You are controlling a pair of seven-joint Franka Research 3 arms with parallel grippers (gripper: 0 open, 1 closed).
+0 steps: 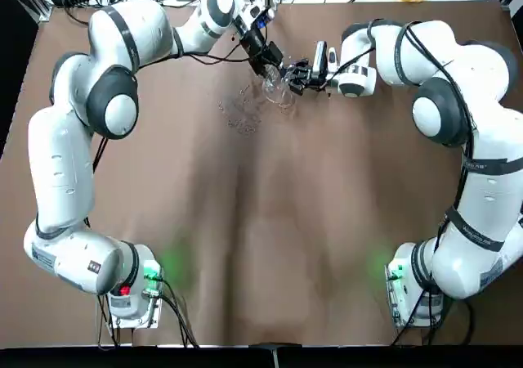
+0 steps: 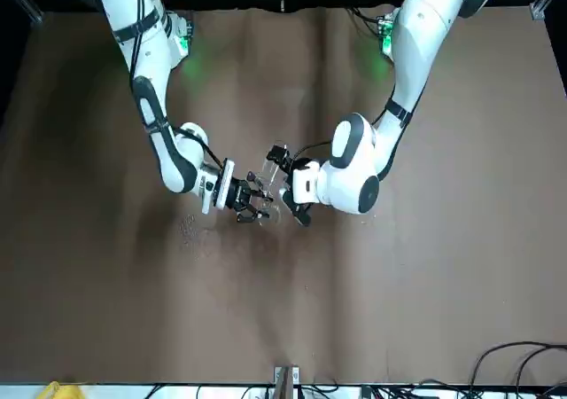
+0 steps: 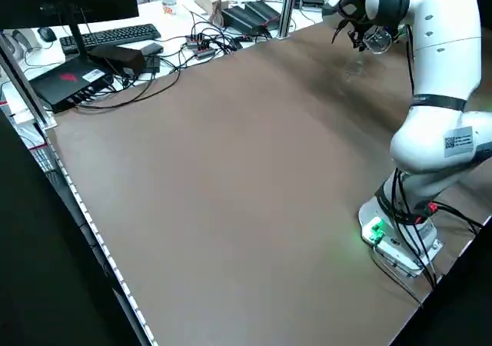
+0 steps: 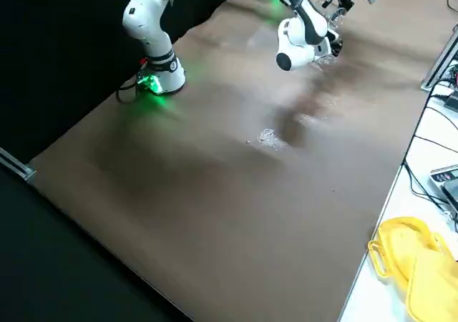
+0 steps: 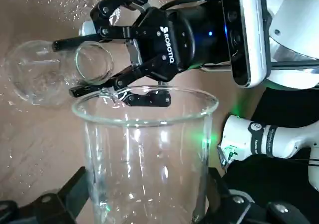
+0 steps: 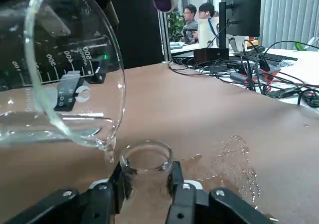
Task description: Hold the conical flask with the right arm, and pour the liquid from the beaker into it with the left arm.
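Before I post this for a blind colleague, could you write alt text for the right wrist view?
A tilted glass beaker pours clear liquid toward the open mouth of a glass flask, held between the right gripper's two fingers. Spilled droplets wet the brown table.

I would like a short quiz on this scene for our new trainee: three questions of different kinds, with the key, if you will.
1. Which gripper holds the beaker?
2. True or false: the flask stands on the table, released.
3. Fill in the blank: on the table beside the flask, in the right wrist view, there is spilled ____.

Key: 1. The left gripper. 2. False; the right gripper holds its neck between its fingers. 3. Liquid.
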